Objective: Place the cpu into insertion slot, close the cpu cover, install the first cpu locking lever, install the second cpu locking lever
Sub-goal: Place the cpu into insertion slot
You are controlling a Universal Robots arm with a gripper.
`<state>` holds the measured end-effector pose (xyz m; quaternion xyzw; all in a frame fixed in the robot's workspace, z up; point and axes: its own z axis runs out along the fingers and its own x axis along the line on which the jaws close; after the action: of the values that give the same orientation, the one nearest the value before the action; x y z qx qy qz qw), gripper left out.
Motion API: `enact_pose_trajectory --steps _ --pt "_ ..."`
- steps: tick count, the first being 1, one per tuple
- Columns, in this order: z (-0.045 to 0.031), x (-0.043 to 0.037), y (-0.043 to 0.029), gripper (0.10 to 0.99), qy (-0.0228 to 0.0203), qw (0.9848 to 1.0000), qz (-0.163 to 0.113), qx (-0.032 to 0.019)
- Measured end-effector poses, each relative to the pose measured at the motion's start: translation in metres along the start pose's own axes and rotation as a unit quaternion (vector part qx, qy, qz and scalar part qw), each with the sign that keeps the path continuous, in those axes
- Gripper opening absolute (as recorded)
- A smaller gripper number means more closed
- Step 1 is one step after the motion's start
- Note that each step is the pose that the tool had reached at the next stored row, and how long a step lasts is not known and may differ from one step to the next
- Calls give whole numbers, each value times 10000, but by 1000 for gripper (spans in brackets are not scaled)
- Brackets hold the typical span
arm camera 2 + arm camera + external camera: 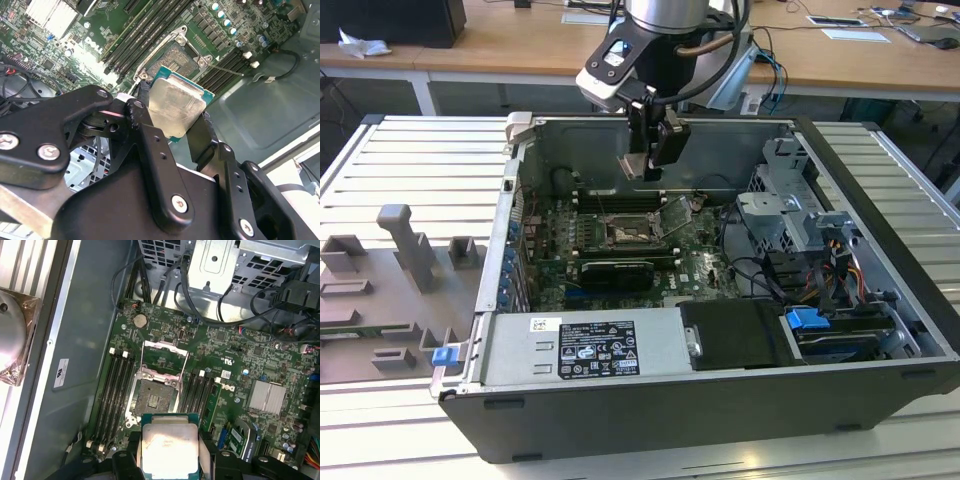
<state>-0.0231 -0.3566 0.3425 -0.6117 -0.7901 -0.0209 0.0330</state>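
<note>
My gripper [646, 160] hangs above the motherboard inside the open computer case, shut on the cpu [175, 106], a flat square chip with a pale silver top and green edge. In both wrist views the chip [170, 447] sits clamped between the two black fingers [145, 112], held in the air and apart from the board. The insertion slot [154, 397] lies uncovered just beyond the chip, its dark centre showing; it appears too in the second wrist view [174, 57] and the exterior view [623, 232]. The cpu cover [165, 354] stands flipped open at the slot's far side.
Long black memory slots [112, 390] flank the socket on both sides. A black graphics card [617, 270], a power supply [585, 350], a drive cage [790, 215] and loose cables [760, 270] crowd the case. A grey fixture tray [390, 280] lies at the exterior view's left.
</note>
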Motion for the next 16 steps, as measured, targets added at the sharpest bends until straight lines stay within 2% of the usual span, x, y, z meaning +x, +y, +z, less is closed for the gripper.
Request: enact_pose_trajectory --steps 8,16 --pt "28 -2 0 541 0 10000 17 -1" --pt "111 -9 1 541 1 10000 48 -4"
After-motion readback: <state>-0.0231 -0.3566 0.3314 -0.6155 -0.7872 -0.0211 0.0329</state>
